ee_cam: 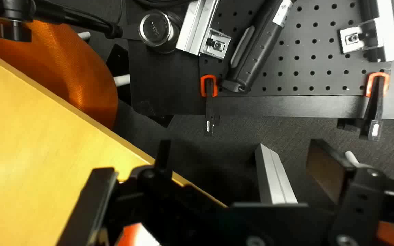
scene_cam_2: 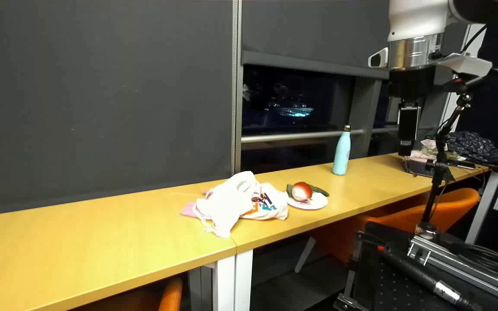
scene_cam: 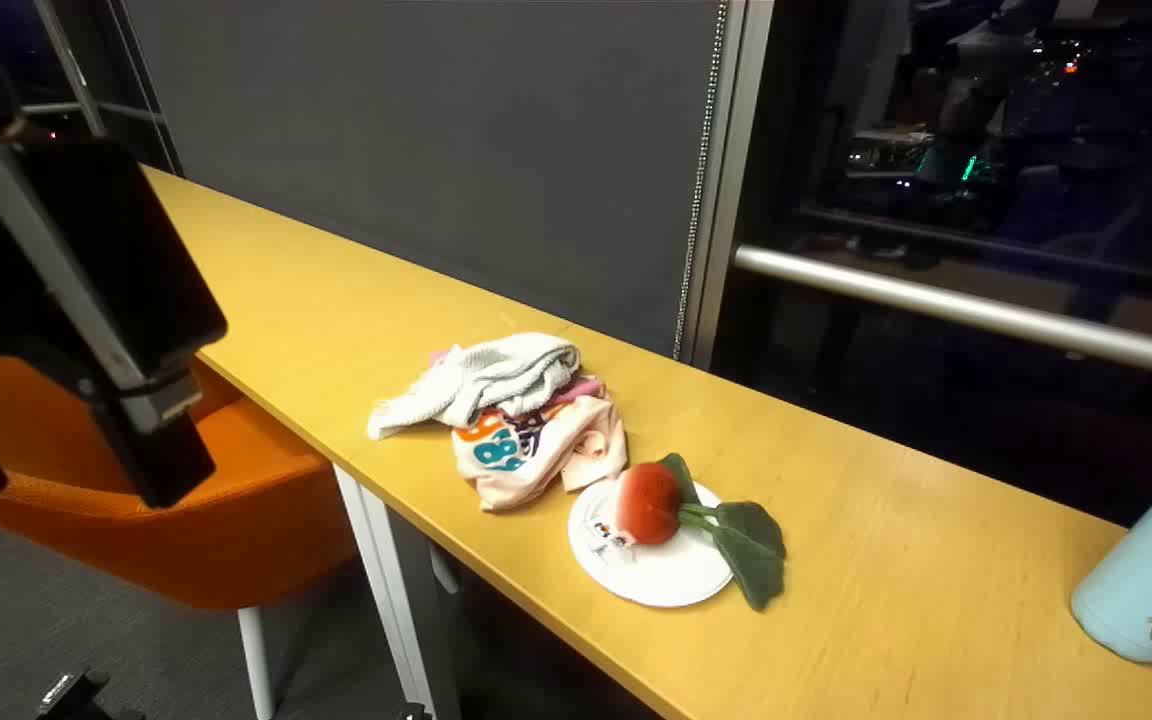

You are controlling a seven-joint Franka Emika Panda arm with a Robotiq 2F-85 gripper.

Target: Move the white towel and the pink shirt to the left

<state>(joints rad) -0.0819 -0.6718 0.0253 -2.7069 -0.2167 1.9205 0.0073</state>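
The pincer (ee_cam: 245, 153) is raised clear of the desk (scene_cam: 336, 285), its fingers (ee_cam: 325, 171) spread wide with nothing between them. The white towel (scene_cam: 496, 375) lies crumpled on the desk, well apart from the pincer, and partly covers the pink shirt (scene_cam: 541, 452), a pale, printed garment. A deeper pink cloth edge (scene_cam_2: 187, 210) shows beside the towel in an exterior view; whether it belongs to the shirt cannot be determined. The shirt touches or nearly touches the white plate (scene_cam: 626, 578). Assessment: the step in hand is the approach, with no grasp made. The next move calls for travel over the towel, descent, closure on it, and transfer leftward, away from the plate.
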